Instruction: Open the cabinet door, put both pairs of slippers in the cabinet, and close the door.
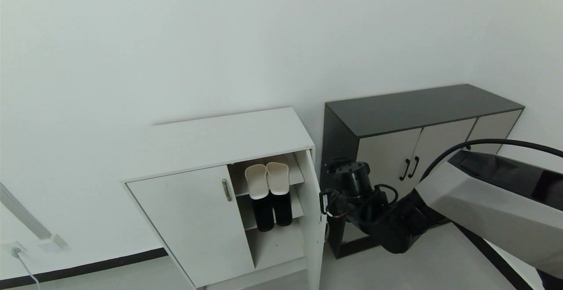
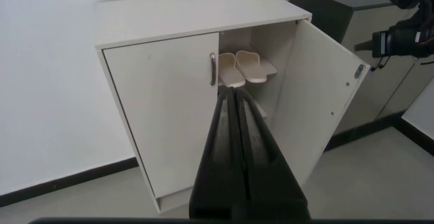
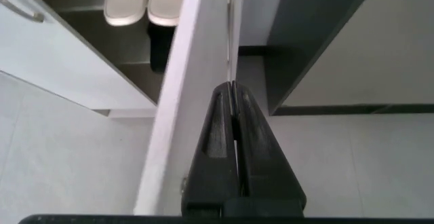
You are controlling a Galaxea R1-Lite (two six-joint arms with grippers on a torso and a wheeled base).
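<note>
Cabinet [image 1: 211, 149] centre frame, right door [image 1: 314, 219] swung open. White slippers [image 1: 267, 179] on upper shelf, black slippers [image 1: 272, 211] just below; long axes front-to-back, ends facing out. Left gripper [image 2: 234, 95] fingers pressed together; right gripper [image 3: 233, 88] likewise, beside door edge.

White cabinet [image 1: 228, 133], right door [image 1: 316, 237] open, holds cream slippers [image 1: 267, 179] above black slippers [image 1: 272, 211].

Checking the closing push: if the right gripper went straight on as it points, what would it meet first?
Probably the open cabinet door, whose edge sits right ahead of the shut right gripper; depth is unclear.
</note>
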